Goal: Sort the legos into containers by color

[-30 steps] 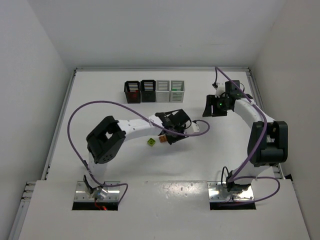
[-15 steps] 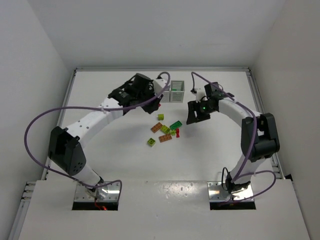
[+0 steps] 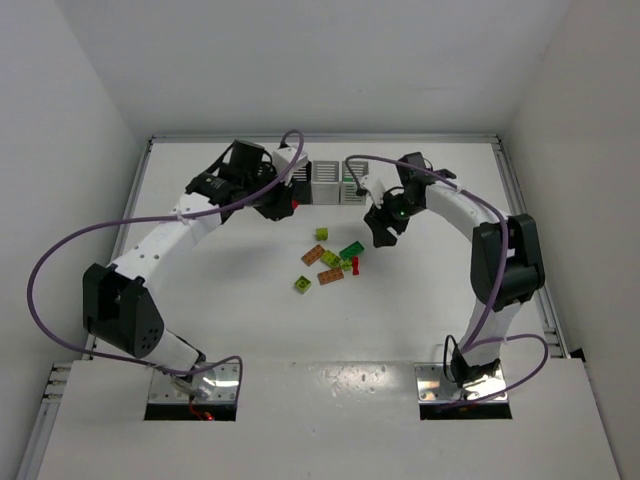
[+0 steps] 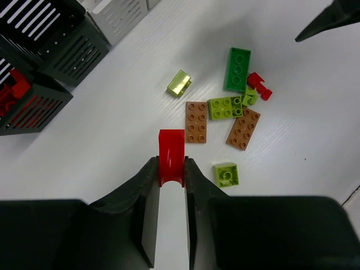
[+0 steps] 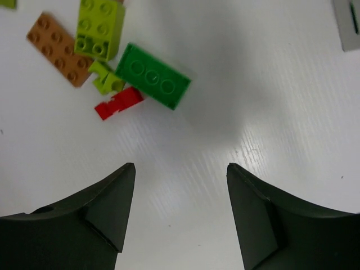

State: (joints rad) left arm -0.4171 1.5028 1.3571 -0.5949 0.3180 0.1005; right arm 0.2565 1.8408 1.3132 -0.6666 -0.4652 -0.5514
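My left gripper [image 4: 170,166] is shut on a red brick [image 4: 171,151] and holds it above the table, near a black bin [image 4: 34,107] that has red bricks inside. In the top view this gripper [image 3: 283,203] hangs beside the row of bins, over the black ones. My right gripper [image 5: 180,169] is open and empty, just right of the lego pile [image 3: 333,260]. Below it lie a green brick [image 5: 153,83], a small red piece [image 5: 118,103], yellow-green bricks [image 5: 101,25] and an orange-tan brick [image 5: 56,48].
A second black bin [image 4: 73,48] and two white bins [image 3: 325,180] [image 3: 352,183] stand in a row at the back. A lone yellow-green brick [image 3: 302,284] lies nearer me. White walls enclose the table on three sides.
My left gripper rose from the pile with the red brick and swung back-left to the black bins. My right gripper moved left and down toward the pile.
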